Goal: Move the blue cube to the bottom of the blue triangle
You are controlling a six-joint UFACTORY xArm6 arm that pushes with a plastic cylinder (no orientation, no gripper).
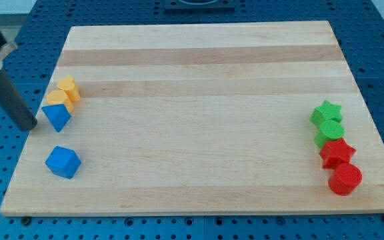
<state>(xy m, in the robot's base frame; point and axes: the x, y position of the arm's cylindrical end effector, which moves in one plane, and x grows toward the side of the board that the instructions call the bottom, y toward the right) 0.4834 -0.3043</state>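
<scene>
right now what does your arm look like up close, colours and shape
Only its end shows: a straight, dark, round rod below a wider grey metallic collar at the view's top left. My tip is plain and blunt, just left of the blue triangle. No cables or markings visible.

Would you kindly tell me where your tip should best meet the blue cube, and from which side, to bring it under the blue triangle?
The blue cube already lies below the blue triangle, with a gap between them. I have no gripper, so I would push rather than hold: probably on the cube's lower face, coming from the view's bottom, nudging it upward. My tip now sits just left of the triangle.
</scene>
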